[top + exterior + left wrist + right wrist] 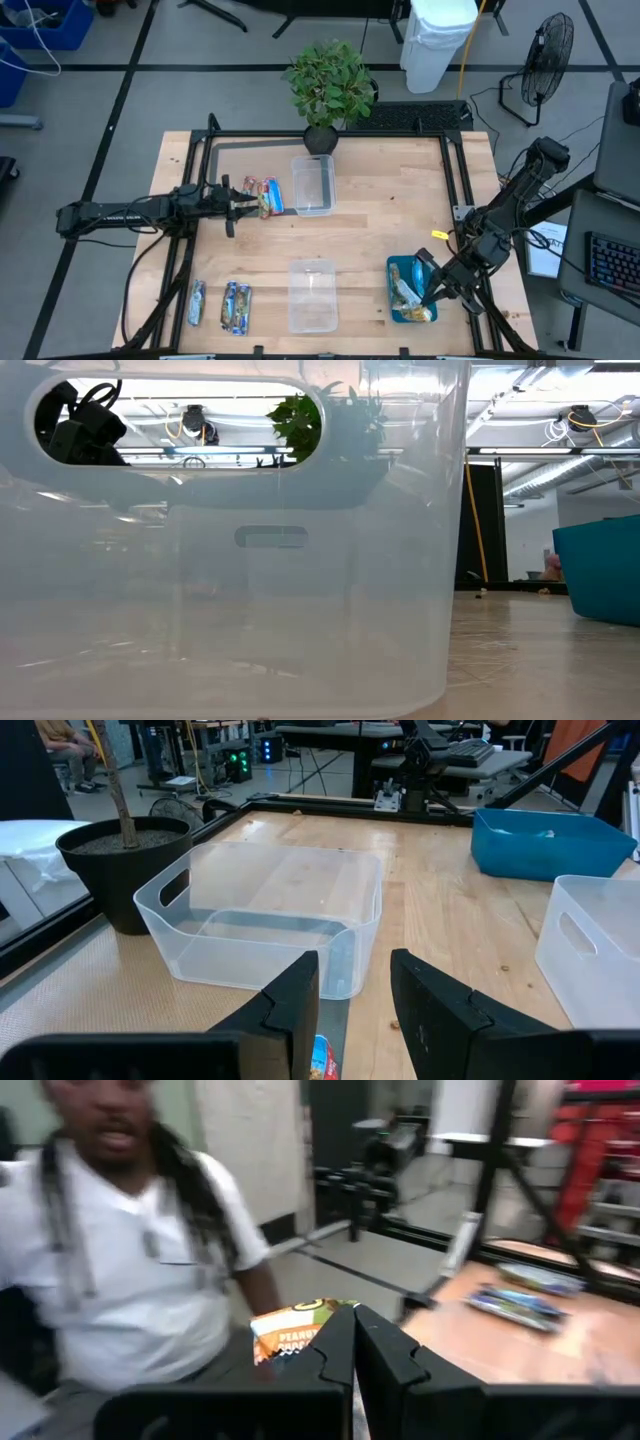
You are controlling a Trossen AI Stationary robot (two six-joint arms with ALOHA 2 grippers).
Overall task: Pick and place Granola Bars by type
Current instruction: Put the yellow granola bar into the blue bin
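Pinched between the pressed-together fingers of the right gripper [352, 1342] is a peanut granola bar [298, 1332], while the left gripper [352, 1005] is held spread over red-blue bars [265, 196].

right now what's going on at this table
A two-armed robot is sorting granola bars. The left gripper is open over the bars beside the far clear tub, which is empty. The right gripper is shut on an orange-wrapped bar above the teal tray, where more bars lie. The near clear tub is empty too, and three bars lie at the table's front left. A person in a white shirt sits nearby.
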